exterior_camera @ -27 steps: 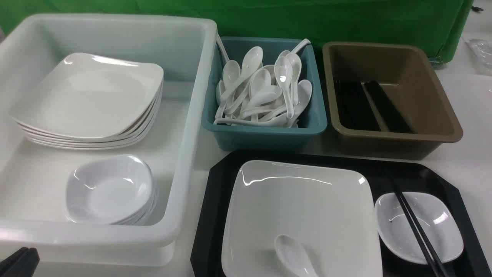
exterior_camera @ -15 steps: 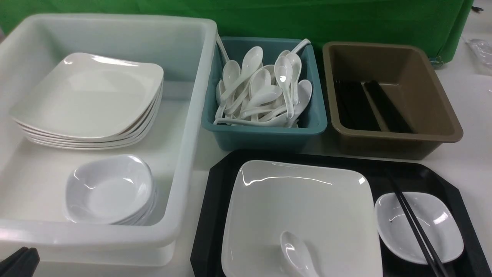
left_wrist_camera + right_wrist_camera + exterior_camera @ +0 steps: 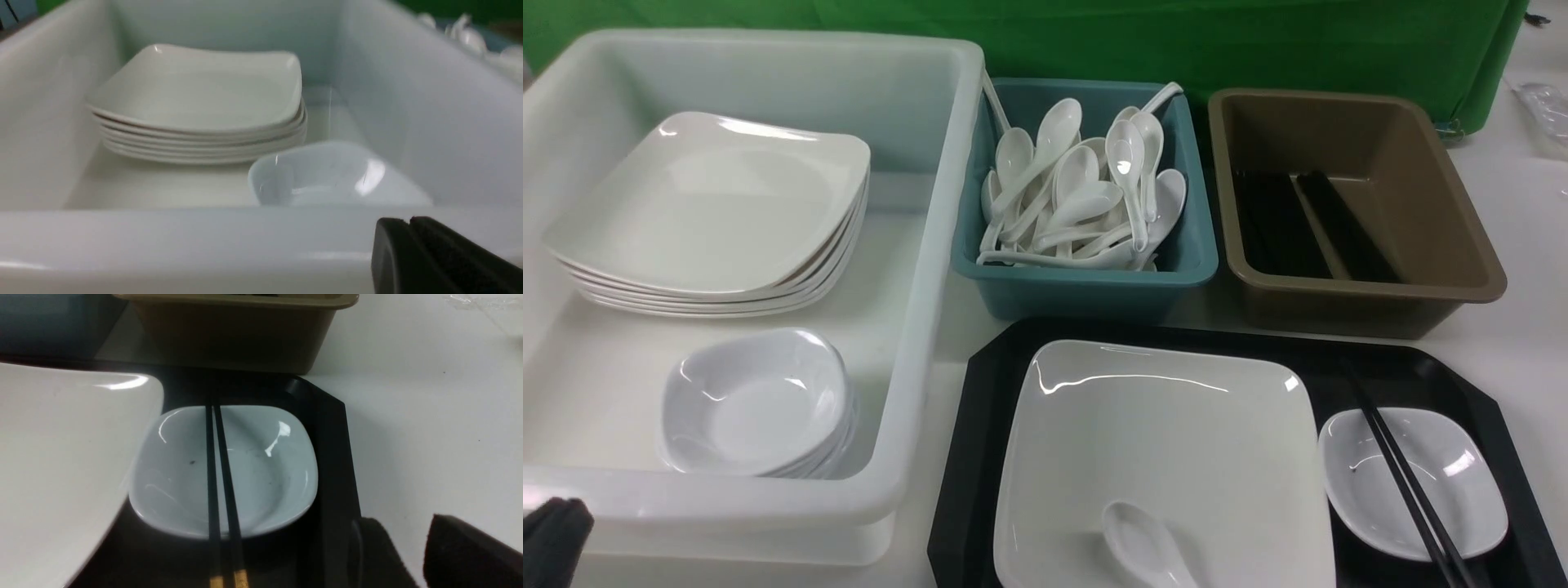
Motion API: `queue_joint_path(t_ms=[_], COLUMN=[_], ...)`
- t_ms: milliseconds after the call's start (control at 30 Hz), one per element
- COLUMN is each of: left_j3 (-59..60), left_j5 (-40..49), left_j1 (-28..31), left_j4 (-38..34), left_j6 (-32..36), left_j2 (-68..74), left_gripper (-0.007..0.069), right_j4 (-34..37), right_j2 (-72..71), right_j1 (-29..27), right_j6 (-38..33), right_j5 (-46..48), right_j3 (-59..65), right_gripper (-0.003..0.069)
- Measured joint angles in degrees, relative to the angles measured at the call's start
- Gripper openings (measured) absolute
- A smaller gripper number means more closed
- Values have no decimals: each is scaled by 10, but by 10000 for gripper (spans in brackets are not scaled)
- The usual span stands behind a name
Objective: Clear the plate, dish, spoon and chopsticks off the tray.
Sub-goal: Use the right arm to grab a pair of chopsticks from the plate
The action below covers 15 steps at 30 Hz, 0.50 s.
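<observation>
While left gripper [image 3: 554, 531] shifts — spoon [image 3: 1143, 543] sits further left on plate [image 3: 1176, 425].

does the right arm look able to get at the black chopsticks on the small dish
Probably yes: the thin black chopsticks lie bare across the small white dish, nothing over them, and the right arm's fingers stand open close by, at the black tray's edge.

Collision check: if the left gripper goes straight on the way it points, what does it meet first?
Probably the near wall of the white tub: the shut left gripper sits just before its rim. If it clears the rim, the stack of small dishes comes next; height is unclear.
</observation>
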Motion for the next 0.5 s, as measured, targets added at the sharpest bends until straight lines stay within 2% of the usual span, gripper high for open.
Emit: queue_joint_path(t_ms=[133, 267, 367, 467, 500], left_j3=[0, 0, -24, -90, -96], left_j5=[-116, -186, -127, -26, -19], left_j1=[0, 0, 0, 0, 0], left_j4=[-129, -155, -142, -107, -106], left_j6=[-96, -161, -217, -212, -209], left_j2=[0, 0, 0, 21, 27], left_gripper=[18, 18, 18, 18, 18], right_j4=[0, 0, 0, 0, 0], right_j2=[0, 0, 0, 0, 0], right_j1=[0, 0, 0, 0, 0], right_j6=[0, 0, 0, 0, 0], right_j5=[0, 0, 0, 0, 0], right_j3=[0, 0, 0, 0, 0], right_gripper=[242, 242, 242, 242, 242])
